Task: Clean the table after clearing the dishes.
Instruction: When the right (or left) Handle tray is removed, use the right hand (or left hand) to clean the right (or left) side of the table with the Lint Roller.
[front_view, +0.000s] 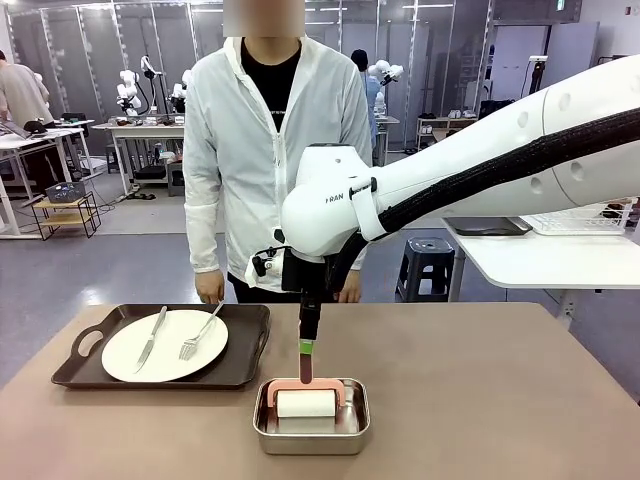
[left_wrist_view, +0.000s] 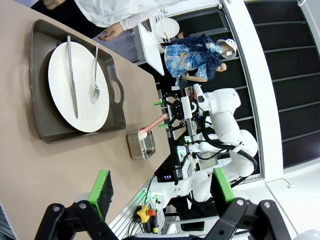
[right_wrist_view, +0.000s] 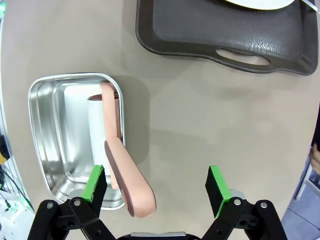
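Taupe bench carries, on the left of the front view, a dark brown tray holding a white plate with a knife and a fork lying on it. At the near middle sits a steel pan with a white roller inside, its pink handle rising upward. The right gripper points straight down at the top of that handle. A person stands at the far side, one hand at the bench edge behind the tray.

From the left wrist, the left gripper is spread wide with nothing between its green pads, above the bench, with the tray and plate ahead of it.

From the right wrist, the right gripper is spread wide and clamps nothing. The handle's end lies between its pads, just beside one of them; whether it touches that pad cannot be told.
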